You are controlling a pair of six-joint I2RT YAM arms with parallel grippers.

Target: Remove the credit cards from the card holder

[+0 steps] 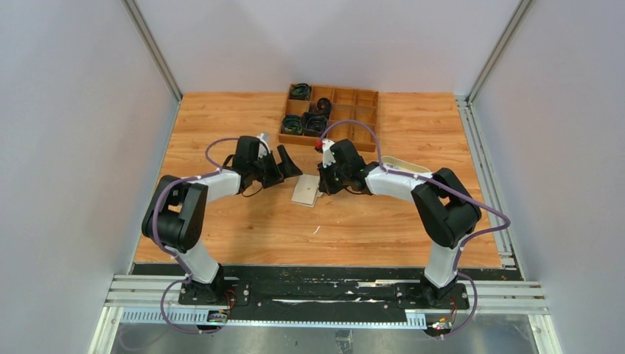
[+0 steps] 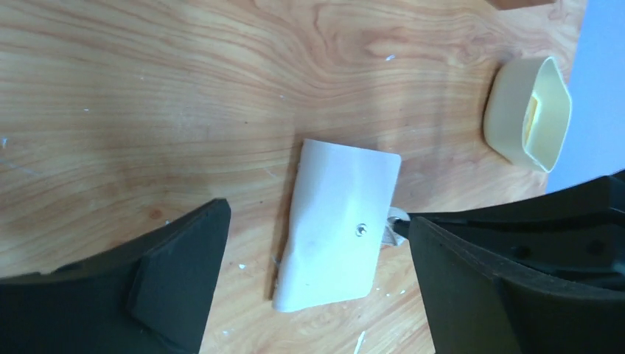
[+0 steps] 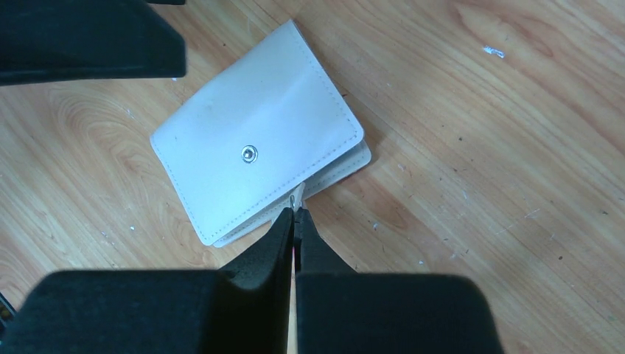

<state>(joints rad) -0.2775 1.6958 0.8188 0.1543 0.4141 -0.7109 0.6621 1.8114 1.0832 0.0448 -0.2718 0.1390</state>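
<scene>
On the wood worktop (image 1: 221, 228), pinching the likely light, floppy holder (image 3: 254, 158) by its snap tab (image 2: 389, 226) with the clenched right gripper (image 3: 294, 212), holding the left gripper (image 2: 313, 221) spread above.

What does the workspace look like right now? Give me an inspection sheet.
Surface: light wooden tabletop, a few white flecks.
Job's things: beige folding card holder lies flat, folded shut, stud up; no cards seen out.
Clutter: cream oval tray; brown wooden compartment box holding black coils.
End effectors: left end effector open, near the holder; right end effector shut on its snap tab.
Cables: purple cables along both arms.
Surroundings: pale walls, metal rails.
</scene>
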